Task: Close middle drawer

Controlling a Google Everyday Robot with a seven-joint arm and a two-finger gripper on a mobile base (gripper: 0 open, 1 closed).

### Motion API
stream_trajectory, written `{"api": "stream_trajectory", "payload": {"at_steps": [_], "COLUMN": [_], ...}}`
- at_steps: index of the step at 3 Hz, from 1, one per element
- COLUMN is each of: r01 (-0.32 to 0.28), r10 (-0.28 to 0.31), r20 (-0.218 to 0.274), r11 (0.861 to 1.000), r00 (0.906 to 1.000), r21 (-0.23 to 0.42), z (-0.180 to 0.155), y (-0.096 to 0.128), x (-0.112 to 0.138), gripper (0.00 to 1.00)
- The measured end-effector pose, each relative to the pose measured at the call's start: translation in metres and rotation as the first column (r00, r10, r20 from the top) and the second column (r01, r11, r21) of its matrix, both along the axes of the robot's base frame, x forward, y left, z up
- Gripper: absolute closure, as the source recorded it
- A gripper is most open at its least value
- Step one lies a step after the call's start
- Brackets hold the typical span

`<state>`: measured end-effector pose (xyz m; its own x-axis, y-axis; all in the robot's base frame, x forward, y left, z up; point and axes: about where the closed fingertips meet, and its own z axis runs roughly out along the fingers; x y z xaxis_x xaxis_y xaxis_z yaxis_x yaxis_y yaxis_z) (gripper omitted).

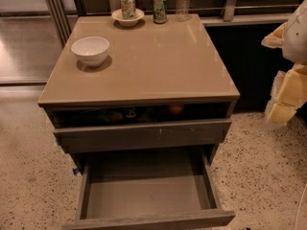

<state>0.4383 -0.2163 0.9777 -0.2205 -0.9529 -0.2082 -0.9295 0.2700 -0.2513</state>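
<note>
The middle drawer [146,190] is pulled far out of the grey-brown cabinet, low in the camera view. Its bare grey inner box is empty, and its plain flat front [148,220] lies along the bottom edge of the view. Above it, the taller grey front with a small pale centre mark [144,134] stands slightly out, with an orange and other dim items in the dark gap behind it. My gripper [287,87] shows as white and pale yellow parts at the right edge, above the floor, well right of the cabinet and apart from the drawer.
On the cabinet top [158,66] stand a white bowl [90,50], a can in a small bowl [127,11], a green can [159,7] and a water bottle [183,1]. Speckled floor [261,171] lies on both sides. A dark counter base [247,61] is behind, to the right.
</note>
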Motion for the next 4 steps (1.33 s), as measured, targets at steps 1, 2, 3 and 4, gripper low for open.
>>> {"api": "stream_trajectory", "payload": {"at_steps": [1,2,3,4], "r01": [0.000,-0.027,-0.062,-0.075], "r10": [0.000,0.027,0.062,0.077], "r20": [0.000,0.017,0.016,-0.036], "r11": [1.000,1.000,0.998,0.997], "r00": [1.0000,0.9995,0.9980,0.9964], "r21": [0.000,-0.004,-0.003,0.031], "z": [0.000,-0.013,-0.040,-0.103], "y": [0.000,0.005,0.008,0.008], "x": [0.000,-0.005,-0.010,-0.014], "gripper": [0.00,0.00,0.00,0.00]}}
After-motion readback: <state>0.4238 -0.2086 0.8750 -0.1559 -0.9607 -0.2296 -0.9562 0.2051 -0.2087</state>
